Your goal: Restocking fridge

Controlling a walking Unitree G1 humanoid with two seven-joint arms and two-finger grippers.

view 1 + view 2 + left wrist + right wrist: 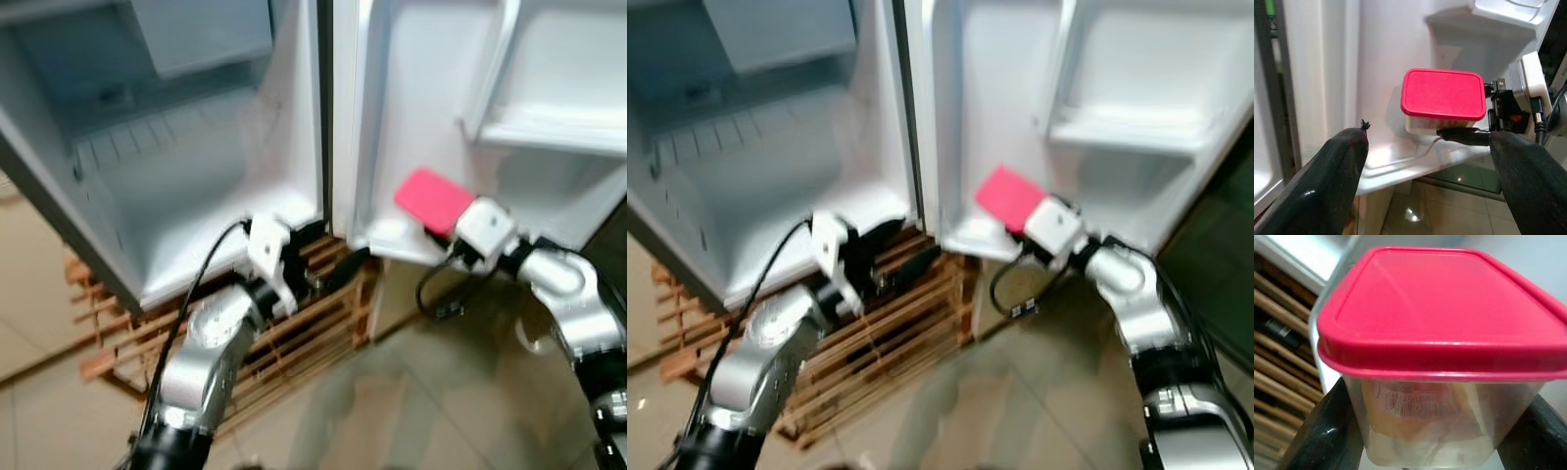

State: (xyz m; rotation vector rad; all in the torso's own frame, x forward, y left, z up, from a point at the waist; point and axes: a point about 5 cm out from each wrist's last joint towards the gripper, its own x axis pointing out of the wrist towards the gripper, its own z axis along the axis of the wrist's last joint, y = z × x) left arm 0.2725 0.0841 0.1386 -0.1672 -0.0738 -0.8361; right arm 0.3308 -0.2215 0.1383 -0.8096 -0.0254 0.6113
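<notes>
Your two silver arms reach forward from the lower edge of the head views, one on each side. On the left, your left arm is bent at the elbow, forearm rising toward the bottom edge of the open white fridge compartment; its left gripper hangs in front of the one slatted wooden pallet under the fridge, fingers spread wide and holding nothing. A black cable loops along that arm.

Moving right, you see the open white fridge door with two door shelves in view, an upper one and a lowest one.

On the right, your right arm bends sharply at the elbow and points back toward the door. The right gripper clamps the one clear plastic container with a pink lid between both fingers, at the lowest door shelf; whether it touches the shelf is unclear.
</notes>
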